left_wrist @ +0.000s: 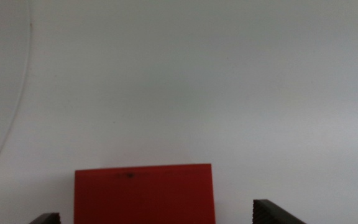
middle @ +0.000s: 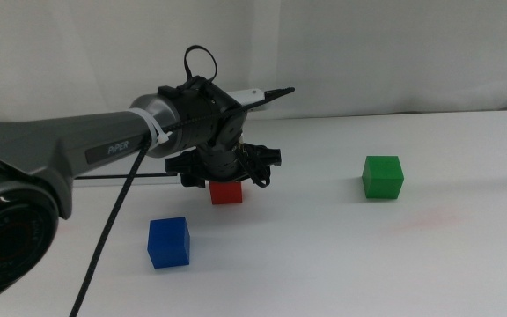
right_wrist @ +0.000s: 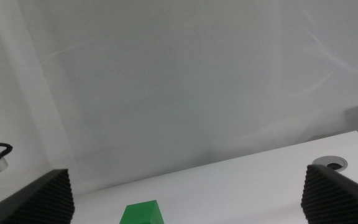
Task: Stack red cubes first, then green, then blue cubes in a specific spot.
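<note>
A: Small solid bright-red cube (middle: 227,192) sat on the white tabletop (middle: 324,255), near table centre, directly under the left arm's dark two-jaw gripper (middle: 225,179). Jaws spread wide, one on either side of the cube in the left wrist view, gaps showing on both sides, nothing gripped yet.

B: Other cubes?

A: Small solid royal-blue cube (middle: 168,242) lay near, at about 7 o'clock from the red. Small solid bright-green cube (middle: 383,176) stood well apart at 3 o'clock. Nothing stacked.

B: Right arm?

A: Waited out of the middle view. Right gripper (right_wrist: 188,202) jaws held far apart, empty, green cube top just visible between them at a distance.

B: Handling?

A: Judged rigid and light, matte faces, probably decent friction, no fragility. Best taken across two opposite flat side faces, about mid-height, jaws square to the faces to avoid twisting. Flat top and bottom should stack easily if set down level.

B: Stack spot?

A: Unmarked; could not tell which patch of table.
</note>
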